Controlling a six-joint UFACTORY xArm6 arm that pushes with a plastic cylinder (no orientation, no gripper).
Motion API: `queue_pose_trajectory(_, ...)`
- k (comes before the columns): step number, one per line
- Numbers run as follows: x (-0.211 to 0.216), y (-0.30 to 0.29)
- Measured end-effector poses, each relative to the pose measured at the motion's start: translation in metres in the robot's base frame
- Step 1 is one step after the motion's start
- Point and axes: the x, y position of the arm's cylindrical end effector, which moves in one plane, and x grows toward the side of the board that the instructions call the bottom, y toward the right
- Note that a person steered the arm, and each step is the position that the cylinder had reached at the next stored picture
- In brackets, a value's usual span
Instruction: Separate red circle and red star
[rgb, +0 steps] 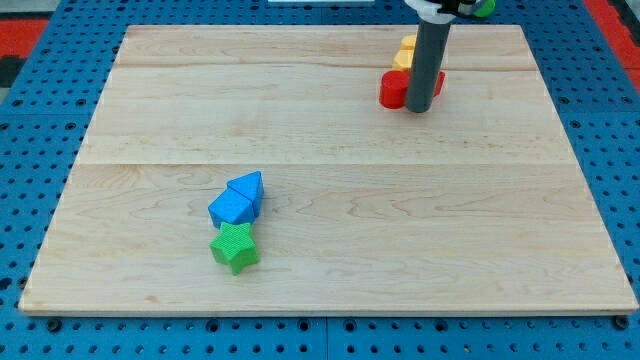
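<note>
A red circle (393, 90) lies near the view's top right on the wooden board (330, 130). A second red block (439, 82), most likely the red star, shows just to its right, mostly hidden behind my rod. My tip (420, 109) stands between the two red blocks at their lower edge, touching or nearly touching both. A yellow block (405, 52) sits directly above the red ones, close against them; its shape is partly hidden.
A blue triangle (248, 187) and another blue block (231, 209) sit together at the lower left of centre, with a green star (235, 248) just below them. The board rests on a blue pegboard surface (40, 120).
</note>
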Motion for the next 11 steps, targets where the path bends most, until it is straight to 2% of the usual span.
queue_pose_trajectory(3, 0.031, -0.016)
queue_pose_trajectory(4, 0.028, -0.025)
queue_pose_trajectory(7, -0.031, -0.023)
queue_pose_trajectory(9, -0.016, -0.016)
queue_pose_trajectory(11, -0.023, 0.051)
